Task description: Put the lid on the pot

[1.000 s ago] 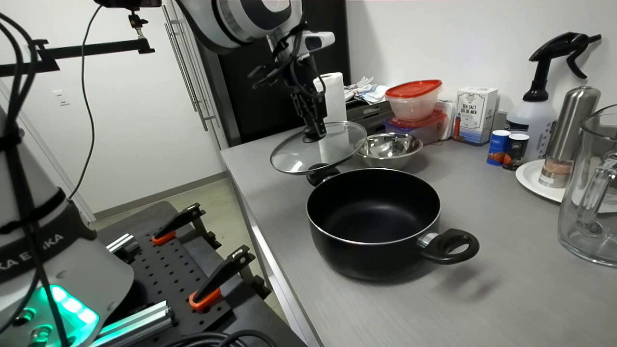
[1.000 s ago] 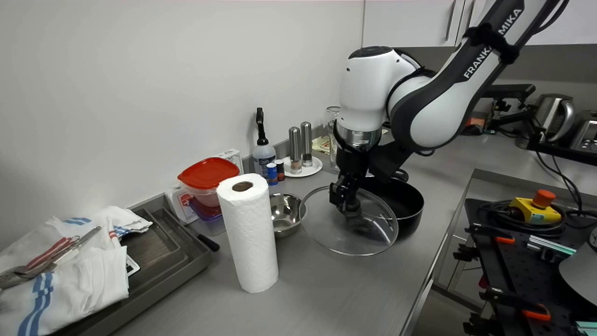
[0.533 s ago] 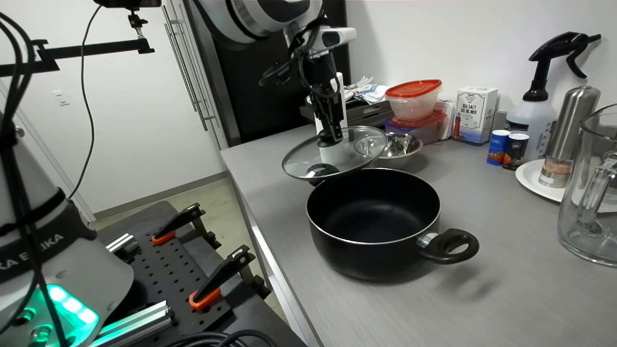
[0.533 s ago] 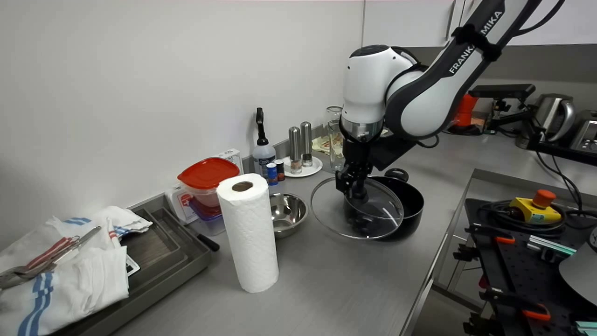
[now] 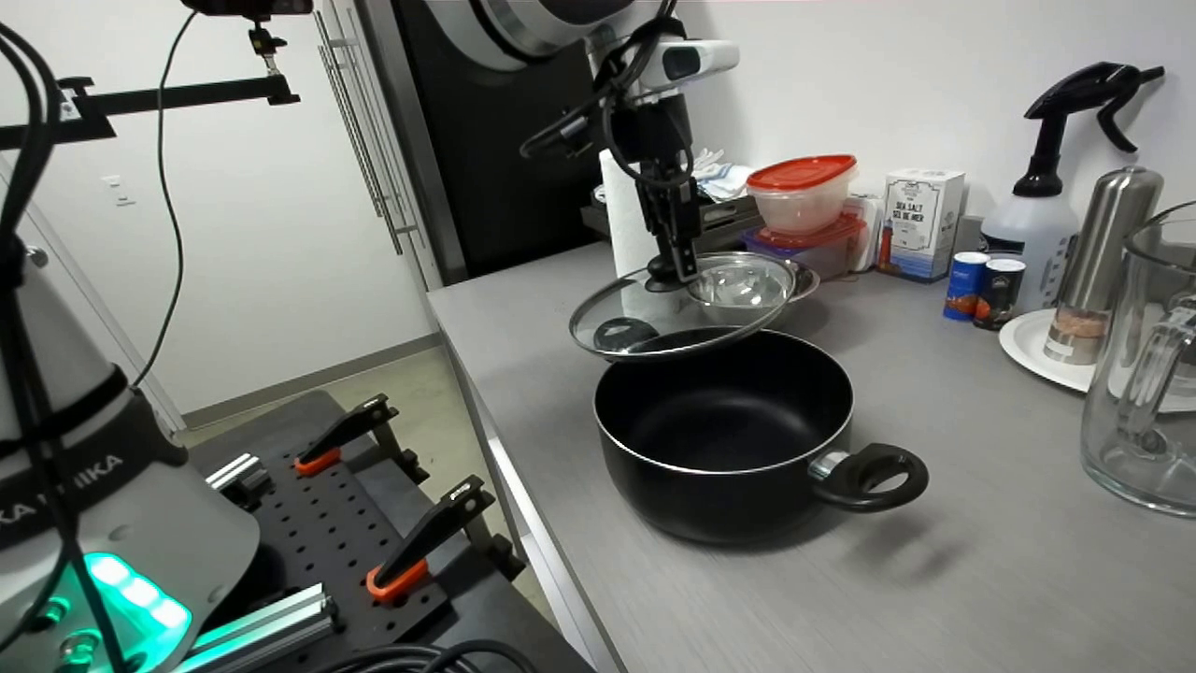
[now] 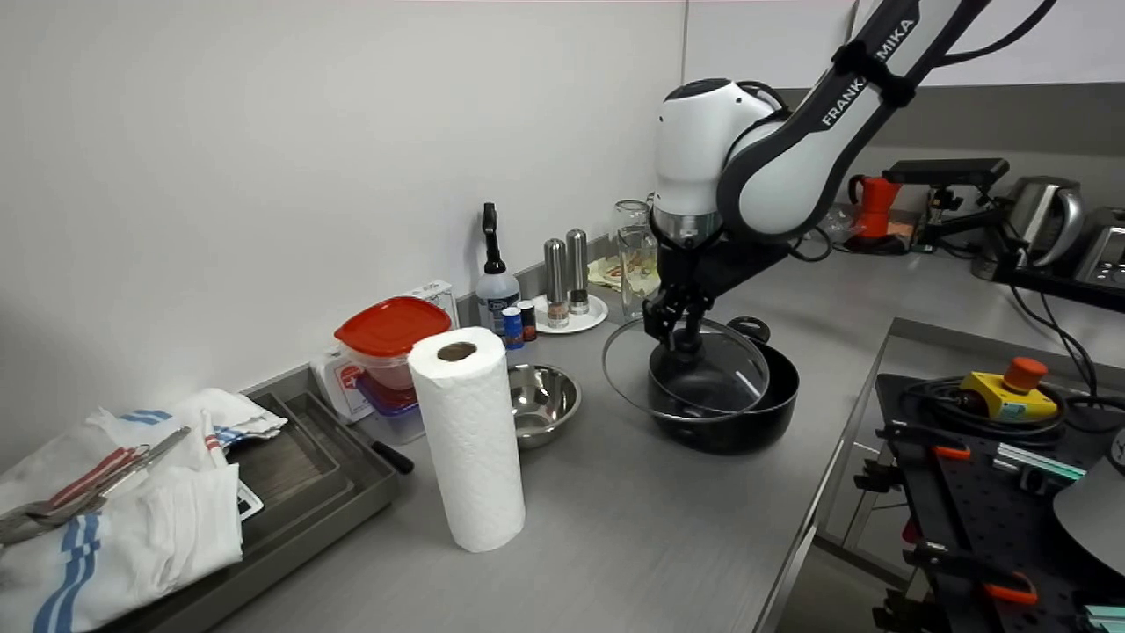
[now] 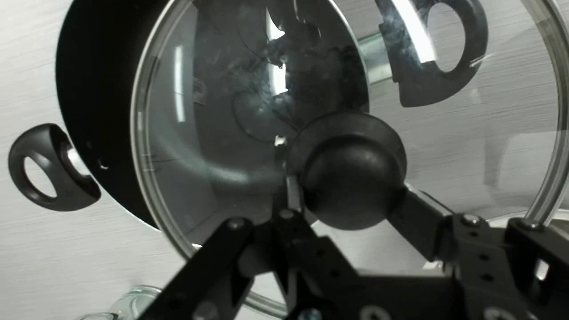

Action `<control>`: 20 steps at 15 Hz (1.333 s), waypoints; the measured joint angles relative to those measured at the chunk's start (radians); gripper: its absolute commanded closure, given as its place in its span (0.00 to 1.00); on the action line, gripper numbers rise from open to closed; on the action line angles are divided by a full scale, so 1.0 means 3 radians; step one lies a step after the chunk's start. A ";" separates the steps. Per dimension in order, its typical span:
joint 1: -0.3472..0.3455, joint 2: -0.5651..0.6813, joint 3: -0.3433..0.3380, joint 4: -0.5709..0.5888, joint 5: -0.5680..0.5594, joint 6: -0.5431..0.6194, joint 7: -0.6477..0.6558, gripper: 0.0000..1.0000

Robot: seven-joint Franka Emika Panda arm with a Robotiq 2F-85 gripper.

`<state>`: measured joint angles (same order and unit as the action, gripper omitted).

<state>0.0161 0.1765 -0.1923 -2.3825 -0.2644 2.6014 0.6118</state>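
Observation:
The clear glass lid hangs tilted above the far rim of the black pot, covering only part of its opening. In an exterior view the lid overlaps the near part of the pot. My gripper is shut on the lid's black centre knob. In the wrist view the gripper has a finger on each side of the knob. There the lid lies off to one side of the pot, over one loop handle; the other handle is uncovered.
A steel bowl and a paper towel roll stand near the lid. Red-lidded containers, a salt box, a spray bottle and a glass pitcher line the wall side. The counter edge runs along the robot's side.
My gripper has carried the lid toward the pot, from beyond its far handle to partly over its opening. The pot has not moved.

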 measured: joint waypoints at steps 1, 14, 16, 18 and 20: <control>-0.0037 0.0004 -0.0001 0.0003 0.0023 0.0000 -0.0004 0.74; -0.0459 0.0105 -0.0046 0.0037 0.0709 0.0000 -0.0384 0.74; -0.0500 0.0146 -0.0063 0.0052 0.0760 0.0000 -0.0414 0.74; -0.0528 0.0189 -0.0076 0.0069 0.0804 0.0000 -0.0429 0.74; -0.0549 0.0231 -0.0080 0.0085 0.0844 0.0000 -0.0441 0.74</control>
<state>-0.1486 0.2458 -0.2162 -2.3570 -0.0112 2.6013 0.4794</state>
